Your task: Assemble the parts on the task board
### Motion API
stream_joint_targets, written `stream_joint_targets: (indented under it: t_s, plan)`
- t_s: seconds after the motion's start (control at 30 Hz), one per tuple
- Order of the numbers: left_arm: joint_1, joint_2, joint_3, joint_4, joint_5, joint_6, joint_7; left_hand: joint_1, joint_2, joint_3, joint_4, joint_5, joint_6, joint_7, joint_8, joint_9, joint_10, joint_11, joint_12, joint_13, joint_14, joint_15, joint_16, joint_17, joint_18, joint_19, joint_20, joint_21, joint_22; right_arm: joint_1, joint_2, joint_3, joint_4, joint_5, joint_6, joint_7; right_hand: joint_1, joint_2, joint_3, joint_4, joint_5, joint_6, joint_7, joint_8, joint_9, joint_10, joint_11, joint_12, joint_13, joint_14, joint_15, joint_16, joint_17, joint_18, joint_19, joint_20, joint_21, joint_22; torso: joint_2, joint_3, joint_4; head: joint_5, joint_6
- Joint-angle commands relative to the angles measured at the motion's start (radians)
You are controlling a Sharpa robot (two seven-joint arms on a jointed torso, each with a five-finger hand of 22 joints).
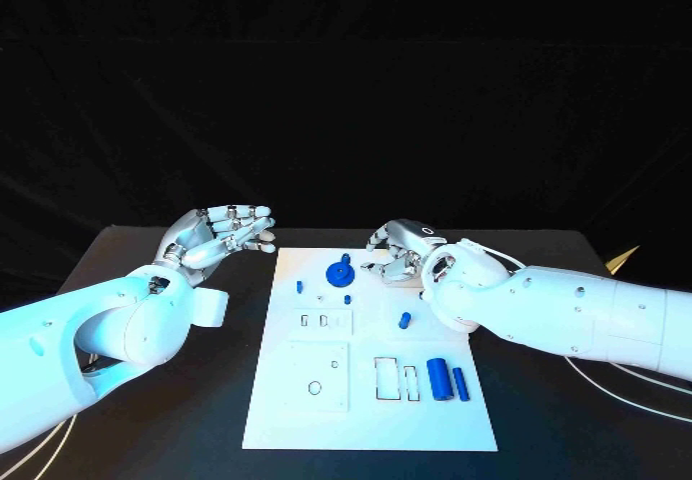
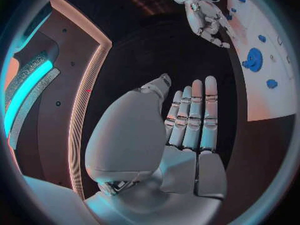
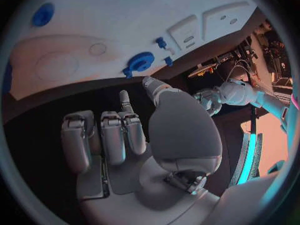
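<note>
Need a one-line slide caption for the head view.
Both hands, left and right, hover empty at the far edge of the task board; blue parts lie unassembled.

far-right corner of the task board [image 1: 289,420] behind the right hand [image 1: 404,250] (head view), nearby pieces unclear

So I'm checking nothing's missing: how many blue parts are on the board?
At least 7 visible on the task board: gear, a small piece against it, two small pegs near it, a mid-board piece, and two cylinders near the right edge. The right hand may hide others.
</note>
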Motion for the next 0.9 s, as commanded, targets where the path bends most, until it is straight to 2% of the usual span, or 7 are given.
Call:
stream_joint_targets:
  t_s: [0.03, 0.13, 0.2, 0.43, 0.77, 0.83, 0.9]
  plan:
    - [0.001, 0.003, 0.001, -0.001, -0.004, 0.018, 0.012, -0.009, -0.002, 0.005, 0.000, -0.005, -0.002, -0.001, 0.003, 0.001, -0.005, -0.002, 0.002, 0.001, -0.008, 0.001, 0.004, 0.001, 0.019, -0.007, 0.003, 0.002, 0.001, 0.017, -0.055, 0.001, 0.038, 0.121, -0.008, 0.128, 0.025, -0.005, 0.001, -0.013, 0.005, 0.003, -0.001, -0.006, 0.000, 0.103, 0.004, 0.002, 0.263, 0.100, 0.003, 0.004, 0.236, -0.014, 0.103, 0.006, 0.005, 0.263, -0.004, 0.0016, -0.0102, 0.002, 0.007]
    - [0.001, 0.004, 0.001, -0.004, -0.004, 0.018, 0.014, -0.009, -0.002, 0.006, 0.000, -0.005, -0.003, -0.002, 0.004, 0.002, -0.005, -0.002, 0.002, 0.001, -0.010, 0.001, 0.006, 0.004, 0.019, -0.010, 0.003, 0.006, 0.003, 0.032, -0.130, 0.001, 0.069, 0.185, 0.044, 0.211, 0.090, -0.022, 0.009, -0.059, 0.005, 0.002, 0.002, -0.014, -0.001, 0.103, 0.007, 0.002, 0.263, 0.097, 0.005, 0.000, 0.224, -0.014, 0.103, 0.007, 0.005, 0.263, -0.007, 0.0028, -0.0192, 0.001, 0.014]
    - [0.001, 0.006, 0.000, -0.007, -0.004, 0.019, 0.013, -0.009, -0.002, 0.006, 0.000, -0.005, -0.003, -0.002, 0.004, 0.002, -0.005, -0.002, 0.002, 0.001, -0.010, 0.001, 0.006, 0.004, 0.019, -0.010, 0.003, 0.006, 0.003, 0.037, -0.166, 0.001, 0.070, 0.220, 0.078, 0.255, 0.121, -0.027, 0.016, -0.081, 0.005, 0.000, 0.003, -0.017, -0.002, 0.103, 0.008, 0.002, 0.263, 0.097, 0.005, 0.000, 0.224, -0.014, 0.103, 0.007, 0.005, 0.263, -0.008, 0.0045, -0.0232, 0.000, 0.016]
    - [0.001, 0.015, -0.003, -0.014, -0.004, 0.023, 0.012, -0.010, -0.002, 0.006, 0.000, -0.005, -0.002, -0.002, 0.004, 0.002, -0.004, -0.003, 0.002, 0.001, -0.010, 0.001, 0.006, 0.005, 0.019, -0.011, 0.004, 0.007, 0.004, 0.030, -0.229, -0.002, 0.016, 0.283, 0.139, 0.341, 0.143, -0.038, 0.016, -0.101, 0.004, -0.002, 0.002, -0.021, -0.003, 0.095, 0.008, -0.007, 0.255, 0.099, 0.005, 0.002, 0.231, -0.014, 0.103, 0.008, 0.005, 0.263, -0.014, 0.0114, -0.0329, -0.007, 0.017]
    - [-0.002, 0.022, -0.006, -0.020, -0.004, 0.032, 0.013, -0.010, -0.002, 0.006, 0.000, -0.005, -0.002, -0.002, 0.004, 0.002, -0.004, -0.003, 0.002, 0.001, -0.010, 0.001, 0.006, 0.005, 0.019, -0.011, 0.004, 0.007, 0.004, -0.012, -0.242, -0.004, -0.055, 0.288, 0.179, 0.358, 0.148, -0.046, 0.007, -0.109, 0.004, -0.022, 0.006, -0.030, -0.007, 0.093, 0.010, -0.010, 0.253, 0.100, 0.007, 0.003, 0.236, -0.014, 0.103, 0.009, 0.005, 0.263, -0.015, 0.0190, -0.0348, -0.007, 0.010]
    - [-0.002, 0.023, -0.006, -0.020, -0.004, 0.033, 0.013, -0.010, -0.002, 0.006, 0.000, -0.005, -0.001, -0.002, 0.005, 0.003, -0.003, -0.003, 0.003, 0.002, -0.011, 0.001, 0.006, 0.005, 0.019, -0.012, 0.004, 0.007, 0.004, -0.021, -0.237, -0.004, -0.066, 0.279, 0.181, 0.354, 0.149, -0.045, 0.005, -0.110, 0.004, -0.027, 0.007, -0.031, -0.008, 0.093, 0.011, -0.011, 0.253, 0.100, 0.008, 0.004, 0.239, -0.014, 0.103, 0.009, 0.005, 0.263, -0.015, 0.0165, -0.0333, -0.006, 0.009]
    - [-0.002, 0.023, -0.006, -0.021, -0.004, 0.034, 0.013, -0.010, -0.002, 0.006, 0.000, -0.005, -0.001, -0.002, 0.005, 0.003, -0.003, -0.003, 0.003, 0.002, -0.011, 0.001, 0.006, 0.005, 0.019, -0.012, 0.004, 0.007, 0.004, -0.026, -0.234, -0.004, -0.072, 0.274, 0.180, 0.351, 0.149, -0.045, 0.004, -0.111, 0.004, -0.029, 0.008, -0.032, -0.009, 0.092, 0.011, -0.011, 0.252, 0.100, 0.009, 0.003, 0.238, -0.014, 0.103, 0.010, 0.005, 0.263, -0.015, 0.0172, -0.0332, -0.006, 0.010]
